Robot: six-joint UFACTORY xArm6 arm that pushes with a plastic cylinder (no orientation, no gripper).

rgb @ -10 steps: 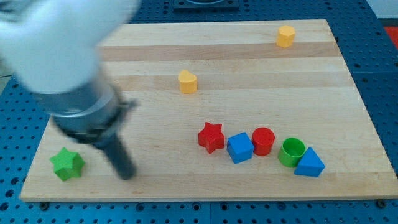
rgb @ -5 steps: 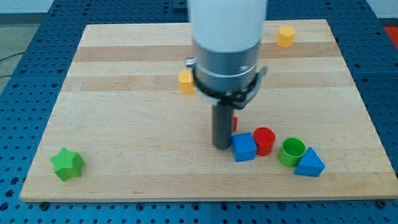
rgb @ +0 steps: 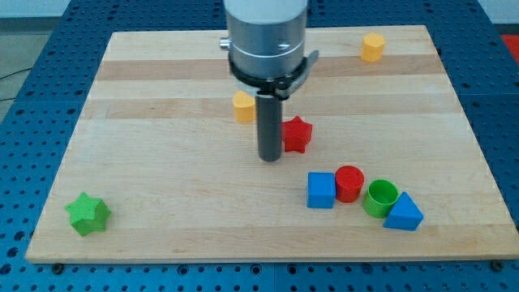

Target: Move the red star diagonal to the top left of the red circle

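The red star [rgb: 298, 134] lies near the middle of the board, up and to the left of the red circle [rgb: 349, 183]. My tip [rgb: 269, 157] rests on the board just left of the red star, touching or nearly touching its left side. The red circle stands between the blue cube [rgb: 321, 191] on its left and the green cylinder [rgb: 380, 198] on its right.
A blue triangle [rgb: 403, 213] sits right of the green cylinder. A yellow block [rgb: 242, 106] is just up-left of my rod. A yellow hexagon [rgb: 372, 47] is at the top right. A green star [rgb: 87, 214] is at the bottom left.
My tip swept from the bottom left to the red star, then moved up. The red star has gone from beside the blue cube to a spot higher on the board.
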